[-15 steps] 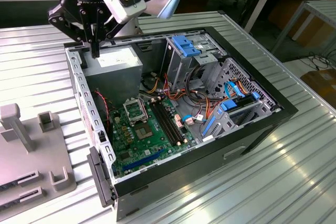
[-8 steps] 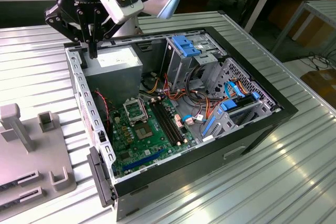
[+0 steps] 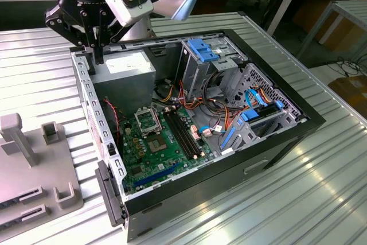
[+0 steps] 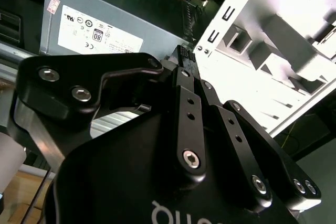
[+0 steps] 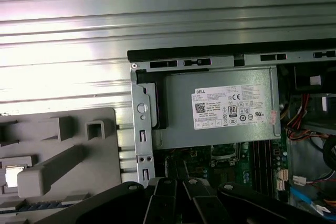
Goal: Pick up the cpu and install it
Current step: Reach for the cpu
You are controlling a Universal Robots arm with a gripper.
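My tool (image 3: 95,55), closed narrow, hangs just above the open black computer case's (image 3: 269,69) rim, so I judge a careless descent could clip it.

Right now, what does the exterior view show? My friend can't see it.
A robot's black claw, shut, hangs over a corner of an open computer case, by its grey power supply. A green motherboard lies on the case's floor.

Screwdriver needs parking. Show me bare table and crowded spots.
Free: the ribbed silver metal table on the exterior view's right of the open black computer case. Crowded: inside that case, and the grey fixture tray at that view's left.
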